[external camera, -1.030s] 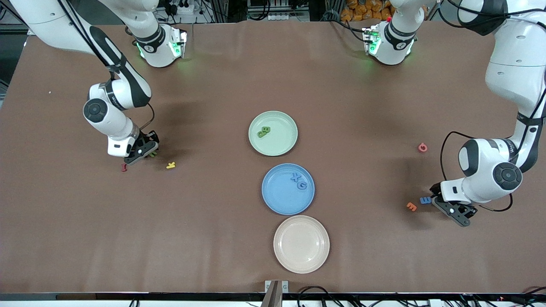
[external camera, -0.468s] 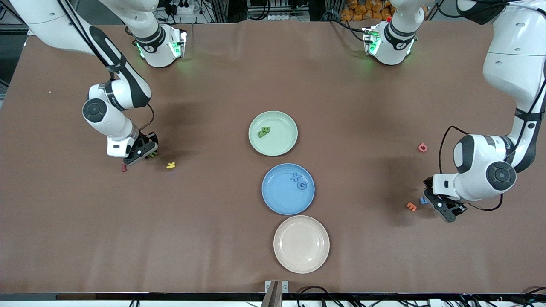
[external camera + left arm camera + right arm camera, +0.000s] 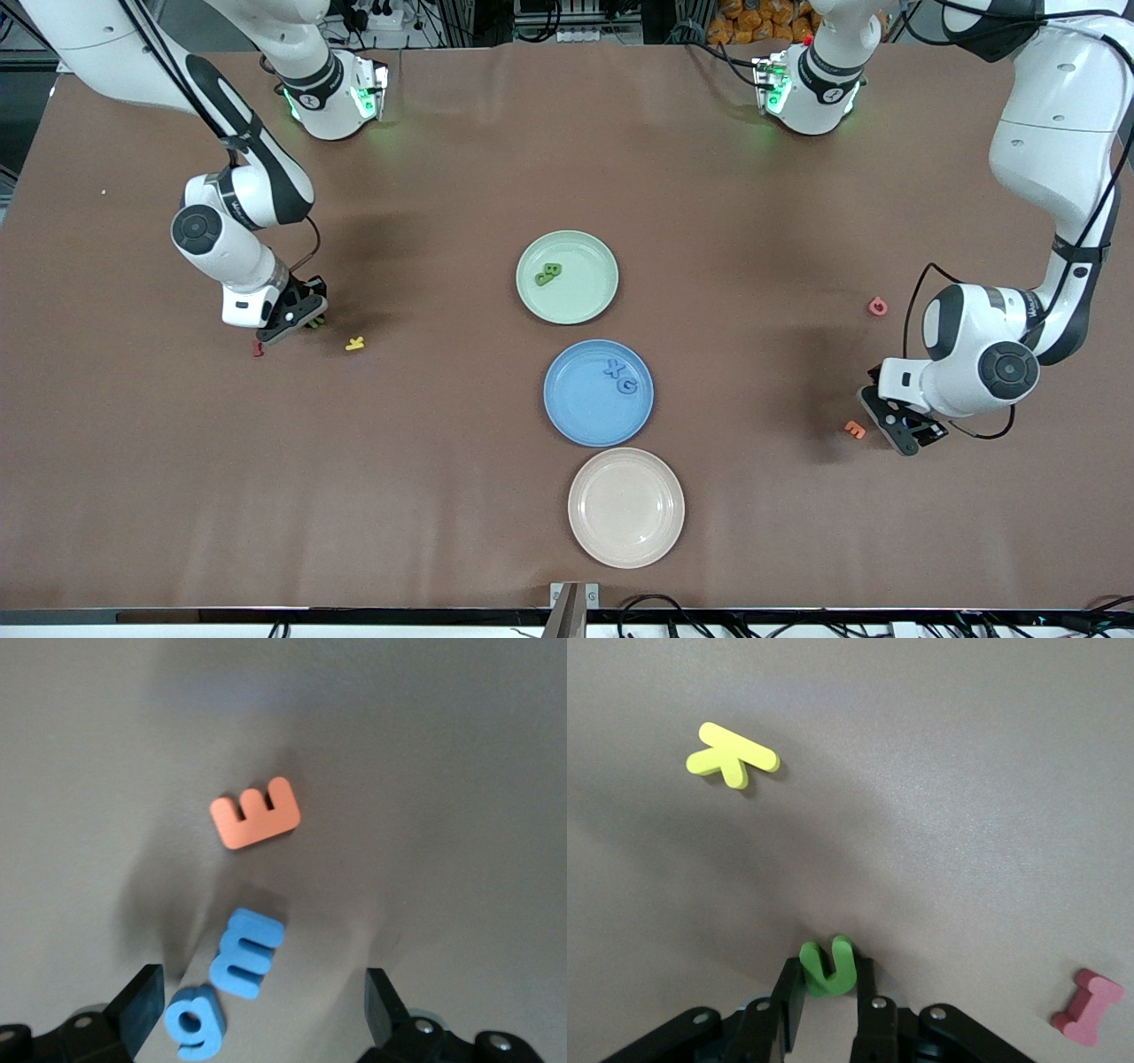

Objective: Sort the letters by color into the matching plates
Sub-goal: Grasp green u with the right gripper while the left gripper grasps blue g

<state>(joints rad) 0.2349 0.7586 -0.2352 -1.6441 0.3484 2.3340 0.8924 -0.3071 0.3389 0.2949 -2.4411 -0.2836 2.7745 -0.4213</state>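
Green letter (image 3: pixel 828 967) is now pinched between my right pincer's (image 3: pixel 830 992) fingers, which have just finished closing on it at the table near the yellow letter (image 3: pixel 355 343). That readies it for the green plate (image 3: pixel 567 276). My left pincer (image 3: pixel 257 1001), jaws wide, is sliding in over two blue letters (image 3: pixel 245 952) beside the orange one (image 3: pixel 256 811).

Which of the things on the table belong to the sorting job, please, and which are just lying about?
Job: green plate holding green letters; blue plate holding blue letters; green U; blue E; blue g.

Lying about: beige plate; orange E; yellow K; two red letters.
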